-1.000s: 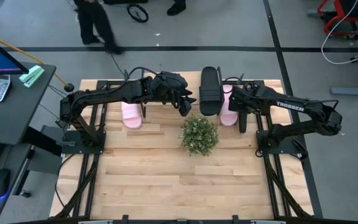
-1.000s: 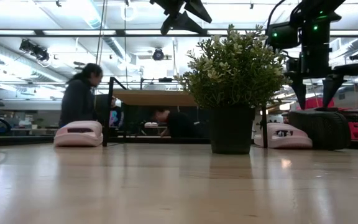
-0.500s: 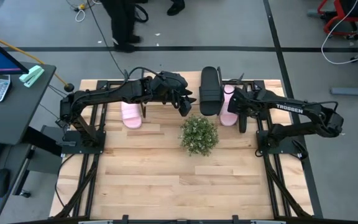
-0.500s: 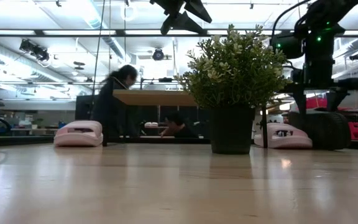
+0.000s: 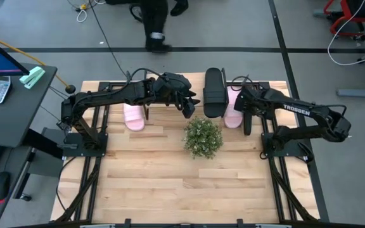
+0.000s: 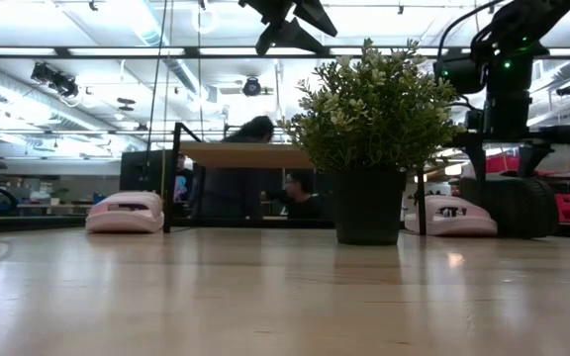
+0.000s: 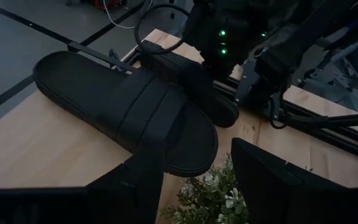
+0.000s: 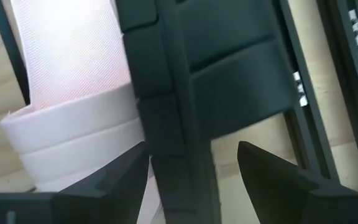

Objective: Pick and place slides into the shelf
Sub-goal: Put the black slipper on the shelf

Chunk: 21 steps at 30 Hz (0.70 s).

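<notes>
One black slide (image 5: 214,92) (image 7: 129,106) lies sole down on the shelf's top board (image 6: 245,155). My left gripper (image 5: 191,107) (image 7: 191,186) hangs open above that board, beside the slide's near end, holding nothing. The second black slide (image 6: 508,205) (image 7: 191,81) rests on the table under my right arm. My right gripper (image 6: 508,163) (image 8: 191,180) points down, open, with one finger on each side of it. One pink slide (image 5: 134,117) (image 6: 125,213) lies left of the shelf. The other pink slide (image 5: 233,109) (image 8: 67,93) lies right of the shelf, beside the right gripper. My right gripper comes from above with its fingers (image 8: 272,174) on either side of the second black slide's upper edge (image 8: 185,124). I cannot tell whether they touch it. The slide rests on the table.
A potted plant (image 5: 203,137) (image 6: 369,109) stands mid-table, just near of both grippers and the shelf. The shelf's thin black legs (image 6: 171,178) rise between the pink slides. The near half of the slatted tabletop (image 5: 182,183) is bare. People move in the room behind.
My right gripper has come down a little over the second black slide and stands lower around it than a second ago. The left arm has kept still. A person has walked across behind the far edge of the table.
</notes>
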Tool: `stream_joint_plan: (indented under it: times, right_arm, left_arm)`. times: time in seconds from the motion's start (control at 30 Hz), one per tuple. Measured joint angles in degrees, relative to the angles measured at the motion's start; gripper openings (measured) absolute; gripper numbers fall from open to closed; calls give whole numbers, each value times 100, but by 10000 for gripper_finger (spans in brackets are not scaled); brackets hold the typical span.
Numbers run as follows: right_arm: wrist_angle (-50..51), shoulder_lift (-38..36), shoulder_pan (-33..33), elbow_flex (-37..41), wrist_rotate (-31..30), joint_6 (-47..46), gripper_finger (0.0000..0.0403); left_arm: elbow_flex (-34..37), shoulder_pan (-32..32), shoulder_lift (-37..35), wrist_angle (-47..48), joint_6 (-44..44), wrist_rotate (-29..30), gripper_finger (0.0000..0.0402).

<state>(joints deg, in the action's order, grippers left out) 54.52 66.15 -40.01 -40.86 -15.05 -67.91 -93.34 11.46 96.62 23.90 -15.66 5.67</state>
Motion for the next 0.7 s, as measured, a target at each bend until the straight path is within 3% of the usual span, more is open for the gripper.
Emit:
stream_joint_plan:
  times: [0.37, 0.7]
  right_arm:
    - [-98, 0, -352, 0, 15, 267, 240]
    - [-216, 66, -348, 0, 3, 433, 124]
  left_arm:
    - [0, -2, 0, -4, 0, 0, 191]
    - [0, -2, 0, -7, -7, 0, 186]
